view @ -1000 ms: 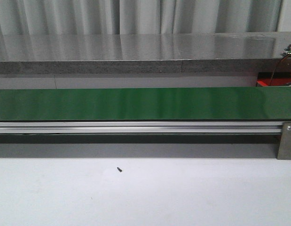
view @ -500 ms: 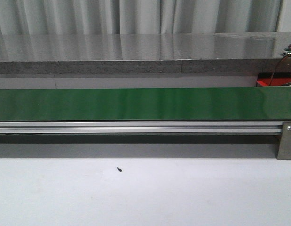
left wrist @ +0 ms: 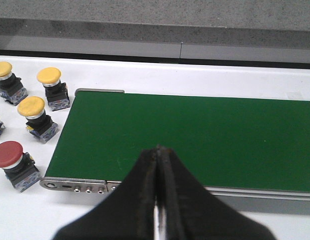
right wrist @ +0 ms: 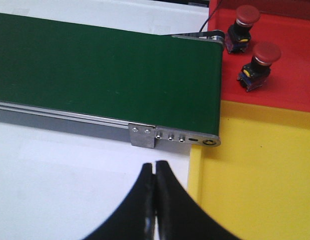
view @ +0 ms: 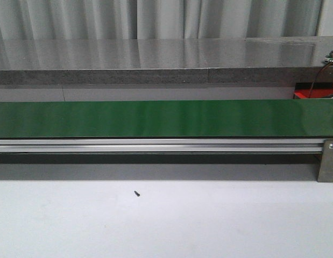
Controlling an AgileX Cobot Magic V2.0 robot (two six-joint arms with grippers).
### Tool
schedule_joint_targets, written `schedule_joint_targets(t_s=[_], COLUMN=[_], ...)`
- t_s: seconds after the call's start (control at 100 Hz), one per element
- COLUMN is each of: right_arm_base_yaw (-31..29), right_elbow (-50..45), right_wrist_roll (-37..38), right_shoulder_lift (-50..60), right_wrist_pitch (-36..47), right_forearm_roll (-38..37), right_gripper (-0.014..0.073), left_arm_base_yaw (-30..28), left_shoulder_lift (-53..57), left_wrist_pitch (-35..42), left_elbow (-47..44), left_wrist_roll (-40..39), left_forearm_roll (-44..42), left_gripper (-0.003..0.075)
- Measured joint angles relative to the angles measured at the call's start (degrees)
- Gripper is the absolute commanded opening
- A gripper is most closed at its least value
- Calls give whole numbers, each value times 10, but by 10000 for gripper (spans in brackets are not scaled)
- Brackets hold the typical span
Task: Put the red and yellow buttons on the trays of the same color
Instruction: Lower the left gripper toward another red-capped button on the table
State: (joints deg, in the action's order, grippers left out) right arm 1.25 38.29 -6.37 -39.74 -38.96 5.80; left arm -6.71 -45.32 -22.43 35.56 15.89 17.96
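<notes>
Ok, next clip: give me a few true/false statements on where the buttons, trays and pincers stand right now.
1. Two red buttons sit on the red tray. True.
2. The yellow tray already holds a yellow button. False: the part in view is bare.
3. The left pincer is shut with nothing in it. True.
4. A button is riding on the green belt. False: no view shows one on it.
5. Three yellow buttons and one red button wait beside the belt's end in the left wrist view. True.
6. The right pincer grips a red button. False: it is shut and empty.
</notes>
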Motion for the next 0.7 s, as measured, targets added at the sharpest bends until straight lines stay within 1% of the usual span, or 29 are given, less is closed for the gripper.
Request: schedule_joint_targets(t_s=[0.53, 0.6, 0.62, 0.67, 0.68, 0.69, 0.7], right_arm_base_yaw=[0, 0, 0, 0, 0, 0, 0], right_elbow=[0, 0, 0, 0, 0, 0, 0], right_wrist_roll=[1, 1, 1, 1, 1, 1, 1], right_shoulder_lift=[0, 0, 0, 0, 0, 0, 0], right_wrist_pitch=[0, 0, 0, 0, 0, 0, 0], right_forearm_roll=[0, 0, 0, 0, 0, 0, 0], right_gripper=[-69, -69, -69, -69, -69, -69, -69], left_arm_base_yaw=[0, 0, 0, 0, 0, 0, 0], left_shoulder_lift=[-13, -15, -15, -15, -15, -15, -15], left_wrist_pitch=[0, 0, 0, 0, 0, 0, 0], left_elbow=[0, 0, 0, 0, 0, 0, 0], left_wrist_roll=[0, 0, 0, 0, 0, 0, 0], left_forearm_roll=[0, 0, 0, 0, 0, 0, 0], left_gripper=[-12, 45, 74, 165, 213, 213, 246])
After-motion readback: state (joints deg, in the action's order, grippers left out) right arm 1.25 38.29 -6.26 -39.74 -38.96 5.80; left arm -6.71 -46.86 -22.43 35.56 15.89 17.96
